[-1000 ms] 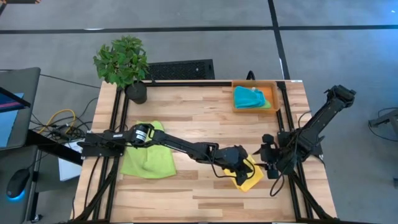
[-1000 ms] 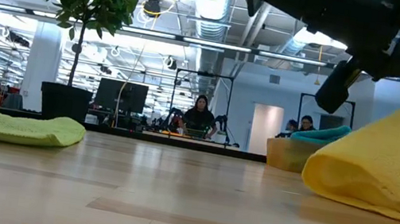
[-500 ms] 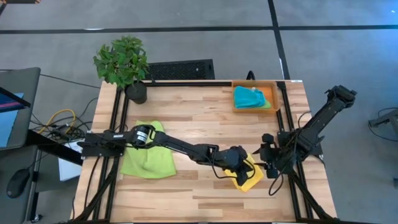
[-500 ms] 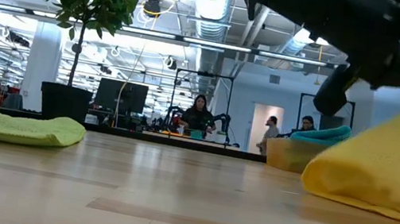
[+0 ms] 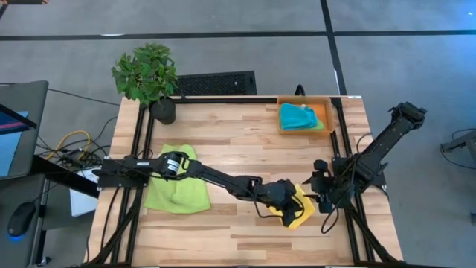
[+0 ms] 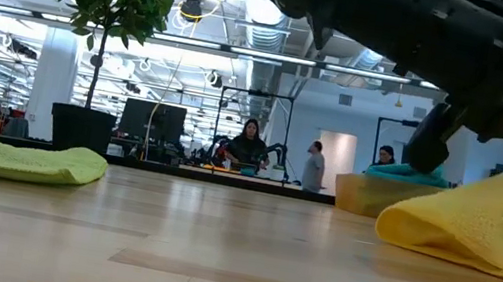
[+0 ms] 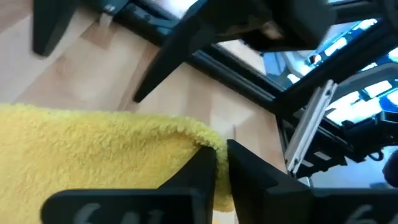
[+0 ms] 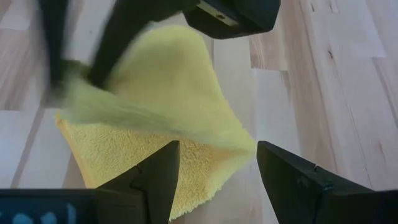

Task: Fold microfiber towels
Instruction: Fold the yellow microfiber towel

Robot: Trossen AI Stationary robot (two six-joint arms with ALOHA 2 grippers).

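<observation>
A yellow towel (image 5: 300,214) lies partly folded on the table near the right front; it also shows in the low view (image 6: 481,223). My left gripper (image 5: 286,201) reaches across from the left and is shut on it (image 7: 221,155). My right gripper (image 5: 321,195) is open just right of the towel, and its fingers stand on either side of the towel's nearest corner (image 8: 239,146) without touching it. A lime green towel (image 5: 177,192) lies flat at the left. A teal towel (image 5: 297,115) lies on a green one in the orange tray (image 5: 329,112). My left gripper pinches the yellow towel's edge (image 7: 196,138) between its two fingers. The pinched part is raised a little, and the rest of the towel lies on the table under it (image 8: 124,155). One layer or several, I cannot tell.
A potted plant (image 5: 146,74) stands at the far left corner. The tray sits at the far right corner. Bare wood lies in the middle of the table (image 5: 238,141). People stand in the room beyond the table (image 6: 249,146).
My left gripper has moved down and a little toward the table's near edge, still shut on the yellow towel. The towel's raised part has sunk lower over the part that stayed on the table.
</observation>
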